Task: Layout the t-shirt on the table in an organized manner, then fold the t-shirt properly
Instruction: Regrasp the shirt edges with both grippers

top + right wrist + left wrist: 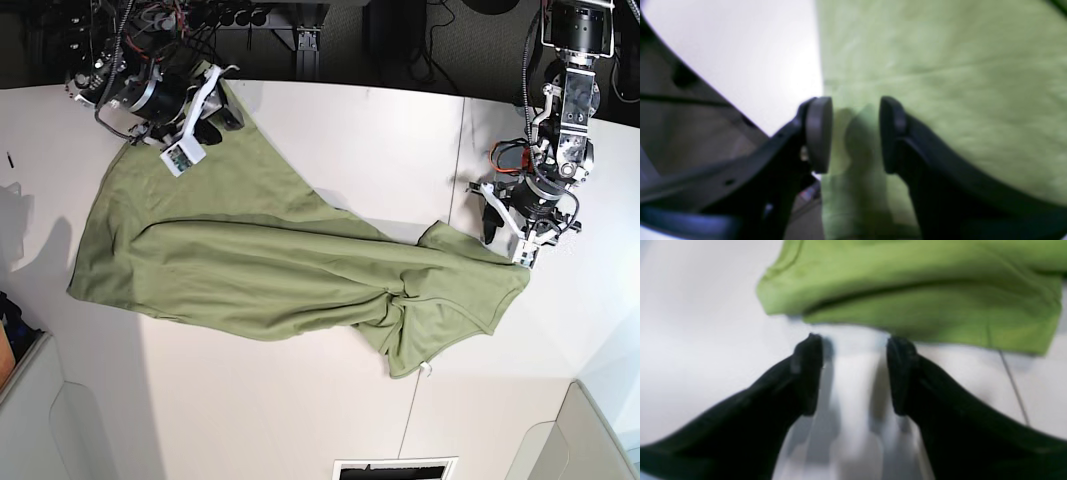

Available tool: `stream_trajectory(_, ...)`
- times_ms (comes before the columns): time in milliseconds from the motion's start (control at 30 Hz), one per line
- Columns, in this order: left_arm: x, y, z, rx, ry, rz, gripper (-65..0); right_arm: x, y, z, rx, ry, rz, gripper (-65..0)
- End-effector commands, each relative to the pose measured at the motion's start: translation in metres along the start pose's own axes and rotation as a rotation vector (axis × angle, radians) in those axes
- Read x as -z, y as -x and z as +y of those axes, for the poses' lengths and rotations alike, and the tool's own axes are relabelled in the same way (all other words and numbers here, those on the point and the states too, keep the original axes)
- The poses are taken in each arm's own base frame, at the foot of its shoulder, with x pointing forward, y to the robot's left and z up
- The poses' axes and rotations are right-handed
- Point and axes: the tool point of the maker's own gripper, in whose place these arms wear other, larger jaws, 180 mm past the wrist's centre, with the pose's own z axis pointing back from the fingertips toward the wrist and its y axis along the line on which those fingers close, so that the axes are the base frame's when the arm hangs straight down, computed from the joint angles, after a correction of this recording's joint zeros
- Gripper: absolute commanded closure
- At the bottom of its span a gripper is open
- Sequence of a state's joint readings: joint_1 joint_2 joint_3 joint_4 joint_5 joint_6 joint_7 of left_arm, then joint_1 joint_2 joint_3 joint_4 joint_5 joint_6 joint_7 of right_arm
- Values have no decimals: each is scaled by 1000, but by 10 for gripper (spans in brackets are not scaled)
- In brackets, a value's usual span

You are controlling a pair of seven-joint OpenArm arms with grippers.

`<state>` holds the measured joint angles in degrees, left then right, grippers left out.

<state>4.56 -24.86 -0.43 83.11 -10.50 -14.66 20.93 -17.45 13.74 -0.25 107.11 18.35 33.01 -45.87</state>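
Green Shirt Lay Rumpled Between Two Robot Arms

A soft, wrinkled olive-green cotton t-shirt (260,270) sprawled across a large flat white paneled tabletop (500,420), its cloth bunched into a knot near the robot's left side. The black two-fingered left gripper (855,373) stood half open and empty beside the fabric's edge, above bare white surface. At the other side, the dark two-fingered right gripper (856,133) hovered over a flatter stretch of green cloth, its fingertips parted with nothing between them. Long folds ran across the garment's middle.
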Motion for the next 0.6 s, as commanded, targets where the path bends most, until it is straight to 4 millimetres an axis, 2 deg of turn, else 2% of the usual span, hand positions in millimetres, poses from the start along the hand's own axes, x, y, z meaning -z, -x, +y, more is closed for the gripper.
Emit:
stream_trajectory(0,3,-16,6,6,-4,-35,-359,-1,-12,-5,-18,20,-42,-253)
stream_trajectory(133,9,-30,1,-14,4,-64,-359,4,-2,-13,-40,69,-6,-253)
stream_trajectory(300,13,-42,-3,-10,13,-86,-359,4,-4,-20,-36,103,-16,-253)
stream_trajectory(467,18,-53,-18,-27,30,-109,-353,4,-4,-20,-32,103,-18,-245)
stream_trajectory(500,18,-55,-24,-36,45,-118,-337,4,-4,-19,-32,102,-18,-224)
stream_trajectory(567,19,-58,-37,-51,76,-133,-259,4,-5,-19,-31,101,-19,-155)
